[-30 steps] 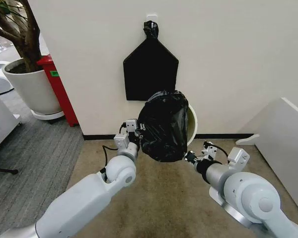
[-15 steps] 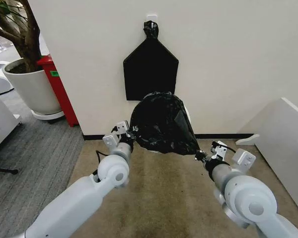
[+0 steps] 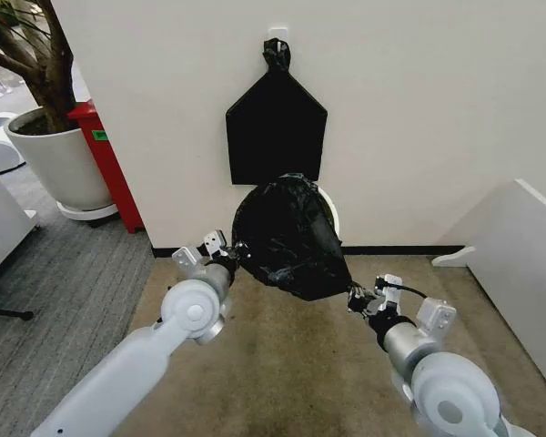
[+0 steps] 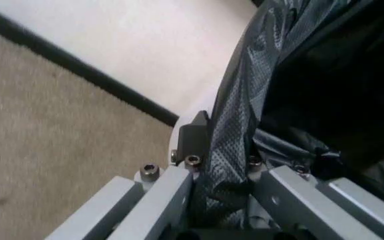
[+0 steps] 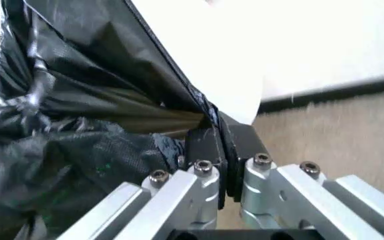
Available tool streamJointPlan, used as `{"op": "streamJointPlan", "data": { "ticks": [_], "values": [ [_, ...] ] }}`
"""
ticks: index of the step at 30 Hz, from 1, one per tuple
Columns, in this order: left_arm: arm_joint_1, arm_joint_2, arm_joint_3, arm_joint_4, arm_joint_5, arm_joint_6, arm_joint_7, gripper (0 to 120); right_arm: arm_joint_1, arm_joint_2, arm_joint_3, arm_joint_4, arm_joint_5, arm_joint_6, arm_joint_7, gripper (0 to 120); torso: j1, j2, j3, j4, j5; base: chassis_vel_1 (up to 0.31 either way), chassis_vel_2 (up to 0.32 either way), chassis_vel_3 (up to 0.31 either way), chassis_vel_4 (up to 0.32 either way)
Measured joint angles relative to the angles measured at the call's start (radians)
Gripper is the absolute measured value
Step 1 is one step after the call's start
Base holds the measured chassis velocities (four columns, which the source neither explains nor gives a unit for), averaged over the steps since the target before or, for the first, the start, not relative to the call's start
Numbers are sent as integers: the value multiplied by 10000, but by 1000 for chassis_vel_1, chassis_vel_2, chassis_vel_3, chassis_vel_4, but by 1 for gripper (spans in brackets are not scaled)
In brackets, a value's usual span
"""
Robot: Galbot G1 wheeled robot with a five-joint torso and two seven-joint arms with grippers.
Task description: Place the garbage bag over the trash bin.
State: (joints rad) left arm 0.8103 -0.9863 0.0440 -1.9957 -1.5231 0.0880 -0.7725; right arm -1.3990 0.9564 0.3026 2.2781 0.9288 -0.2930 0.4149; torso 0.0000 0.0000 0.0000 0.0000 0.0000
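Observation:
The garbage bag (image 3: 289,238) is crinkly black plastic, stretched between my two grippers in front of the wall. My left gripper (image 3: 231,250) is shut on the bag's left edge; a bunched fold (image 4: 229,165) sits between its fingers. My right gripper (image 3: 355,297) is shut on the bag's lower right corner, and a thin fold (image 5: 212,131) is pinched there. The trash bin (image 3: 331,214) is cream-white and mostly hidden behind the bag; only a sliver of its rim shows at the bag's right. Its pale wall (image 5: 199,55) stands next to the bag in the right wrist view.
A flat black house-shaped bundle (image 3: 276,127) hangs on the wall above the bag. At the far left stand a white plant pot (image 3: 59,164) and a red cabinet (image 3: 109,164). A white panel (image 3: 519,264) is at the right. Beige carpet (image 3: 291,364) lies below.
The left gripper has moved left and the right gripper down and back, spreading the bag wider. The bag now hangs slanted toward the lower right, and less of the bin shows.

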Motion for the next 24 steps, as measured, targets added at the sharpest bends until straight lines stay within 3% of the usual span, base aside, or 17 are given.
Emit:
{"op": "streamJointPlan", "data": {
  "ticks": [7,14,18,19,20,21,24],
  "values": [
    [209,110,-356,-147,-944,165,-38,0,-323,-77,26,-344,-1632,701,-1428,1,0,0,0,0,0,0,0,0,0],
    [185,201,-297,186,434,38,348,0,-756,-198,111,790,-1170,626,-476,24,0,-1,0,1,-2,0,0,0,0],
    [86,165,-102,507,1611,-214,835,0,-434,-161,90,1697,1020,341,1479,42,0,-1,0,-2,-1,0,0,0,0],
    [86,154,-78,528,1722,-249,883,0,-300,-130,89,1846,1507,318,1925,42,0,-1,0,-1,-1,0,0,0,0],
    [93,125,-20,566,1956,-342,969,0,37,-67,93,2139,2927,321,3110,49,0,-1,0,-1,-3,0,0,0,0],
    [93,125,-20,566,1956,-342,969,0,37,-67,93,2139,2927,321,3110,49,0,-1,0,-1,-3,0,0,0,0],
    [139,98,66,600,2397,-536,1185,0,688,114,345,2256,6023,561,5023,63,0,-1,1,2,2,0,0,0,0]
  ]
}}
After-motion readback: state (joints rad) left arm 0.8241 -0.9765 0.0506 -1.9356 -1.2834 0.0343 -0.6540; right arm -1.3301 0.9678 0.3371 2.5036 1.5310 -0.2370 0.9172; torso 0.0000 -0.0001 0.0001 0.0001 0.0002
